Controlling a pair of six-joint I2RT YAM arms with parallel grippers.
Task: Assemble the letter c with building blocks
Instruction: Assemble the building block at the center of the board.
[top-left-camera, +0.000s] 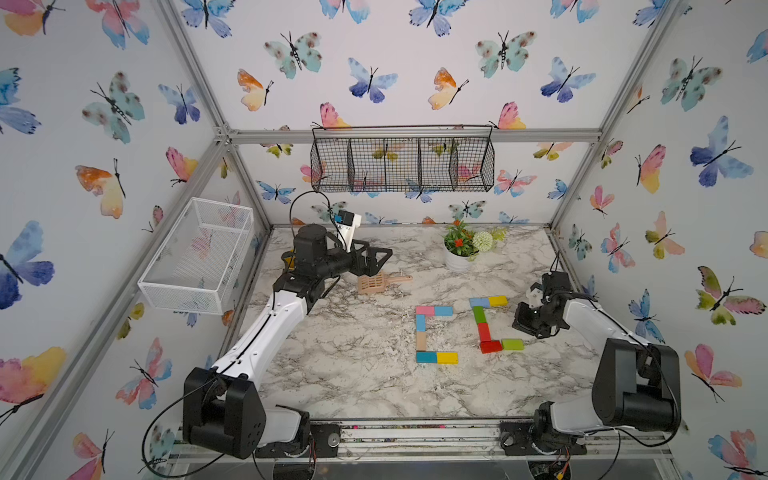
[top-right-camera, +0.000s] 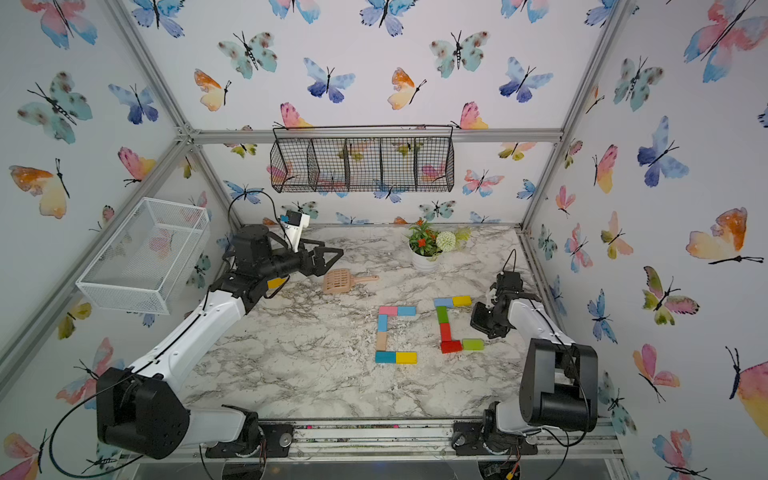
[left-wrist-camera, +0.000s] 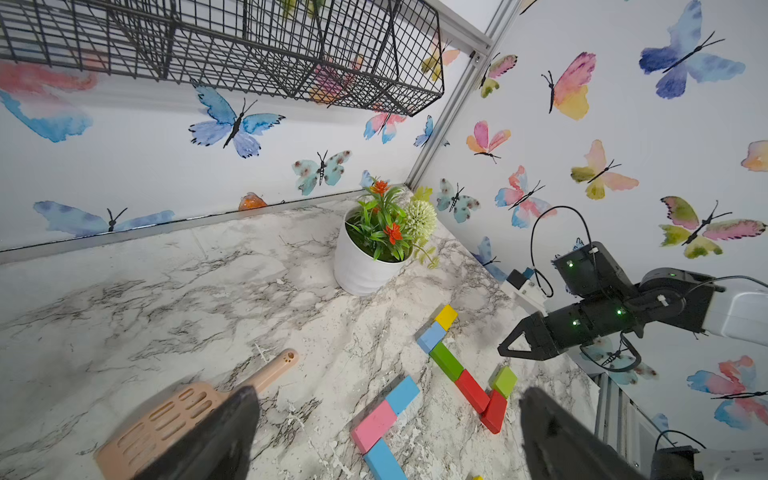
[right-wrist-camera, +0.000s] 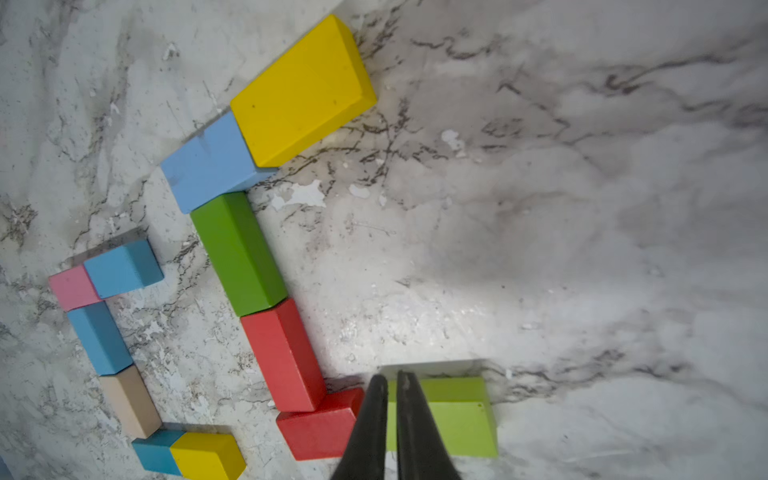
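1. Nearest the arm bases, on the grey-veined white marble tabletop (top-left-camera: 353, 386), a flat teal wooden brick (top-left-camera: 426, 357) butts against a flat yellow wooden brick (top-left-camera: 447, 358). They form the foot of one C that looks complete, and the rest of that letter runs away behind them.
2. Just to the right lies the foot of a second C. A flat red wooden brick (top-left-camera: 491, 346) has a lime-green wooden brick (top-left-camera: 513, 344) touching its end.
3. The right gripper (right-wrist-camera: 391, 376) hangs over the seam of that foot. Its fingers are drawn almost together with a thin slit between them, and they hold nothing. I cannot tell whether the tips touch the wood.
4. The step in hand looks like seating the lime-green wooden brick.
   - Press only along the row toward the red one, so the seam closes flush.
   - Then rise straight up, because sideways drift would skew the foot or knock the upright red wooden brick (top-left-camera: 484, 331) behind it.
5. Farther back, the left gripper (top-left-camera: 383, 262) hovers empty with its fingers spread wide. It is above a tan slotted plastic scoop (top-left-camera: 376, 283), well apart from both letters.
6. Farthest back stands a white round pot of artificial flowers (top-left-camera: 456, 261).
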